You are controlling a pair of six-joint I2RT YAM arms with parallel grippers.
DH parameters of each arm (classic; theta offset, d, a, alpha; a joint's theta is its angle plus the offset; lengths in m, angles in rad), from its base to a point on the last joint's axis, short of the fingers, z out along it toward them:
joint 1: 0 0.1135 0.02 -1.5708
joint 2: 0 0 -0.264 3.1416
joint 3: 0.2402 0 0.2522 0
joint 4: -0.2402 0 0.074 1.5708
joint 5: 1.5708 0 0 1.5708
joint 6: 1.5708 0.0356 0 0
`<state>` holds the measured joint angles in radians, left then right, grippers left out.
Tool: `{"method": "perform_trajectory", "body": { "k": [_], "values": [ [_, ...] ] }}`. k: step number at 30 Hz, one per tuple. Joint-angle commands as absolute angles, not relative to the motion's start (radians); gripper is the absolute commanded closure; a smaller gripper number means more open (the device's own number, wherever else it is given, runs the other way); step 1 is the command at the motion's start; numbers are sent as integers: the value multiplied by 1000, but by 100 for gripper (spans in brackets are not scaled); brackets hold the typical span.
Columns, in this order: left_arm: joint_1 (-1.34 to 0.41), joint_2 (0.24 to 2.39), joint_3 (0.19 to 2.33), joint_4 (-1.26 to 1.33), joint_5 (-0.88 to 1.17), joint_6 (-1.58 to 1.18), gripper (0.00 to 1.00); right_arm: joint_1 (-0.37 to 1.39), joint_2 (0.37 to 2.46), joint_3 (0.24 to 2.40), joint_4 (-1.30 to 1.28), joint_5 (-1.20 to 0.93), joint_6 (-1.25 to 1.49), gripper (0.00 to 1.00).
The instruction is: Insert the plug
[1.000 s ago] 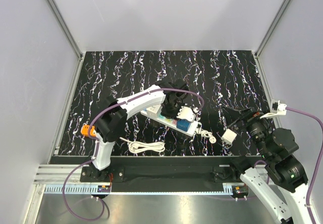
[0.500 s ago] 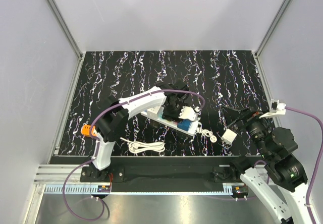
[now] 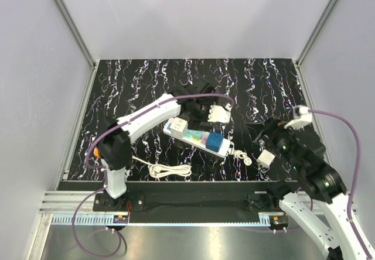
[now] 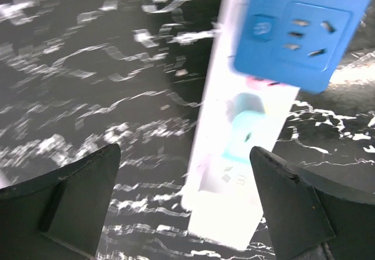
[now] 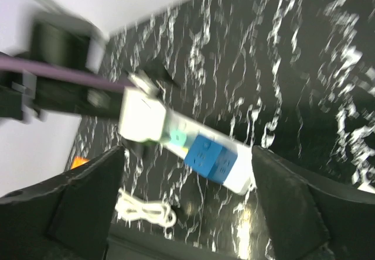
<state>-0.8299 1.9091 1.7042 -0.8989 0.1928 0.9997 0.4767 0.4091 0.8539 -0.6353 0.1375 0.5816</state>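
Top external: left claw (image 3: 199, 115) spread beyond plug (image 3: 214, 142).

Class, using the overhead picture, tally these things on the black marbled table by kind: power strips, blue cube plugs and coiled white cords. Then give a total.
power strip: 1
blue plug: 1
coiled white cord: 1
Total: 3

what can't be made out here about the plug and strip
Plug pins: hidden under its own body in every view, so seating depth is unclear.
Strip sockets: washed out and blurred in the left wrist view, motion-blurred in the right wrist view.
Left gripper: fingers covered by its wrist in the top view.
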Motion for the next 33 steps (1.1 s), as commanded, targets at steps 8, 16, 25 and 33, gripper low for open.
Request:
{"method": "perform_trajectory", "body": {
  "k": [8, 16, 25, 33],
  "values": [
    [-553, 1491, 1479, -470, 105, 229, 1, 492, 793, 799, -479, -258, 666, 71],
    [-143, 1416, 1401, -462, 170, -342, 1, 730, 1076, 880, -351, -121, 654, 81],
    [175, 1545, 1242, -456, 492, -565, 1, 827, 1394, 874, -85, -123, 560, 77],
    [181, 1434, 1158, -488, 187, -502, 1, 839, 1629, 925, -11, -95, 497, 79]
  ]
}}
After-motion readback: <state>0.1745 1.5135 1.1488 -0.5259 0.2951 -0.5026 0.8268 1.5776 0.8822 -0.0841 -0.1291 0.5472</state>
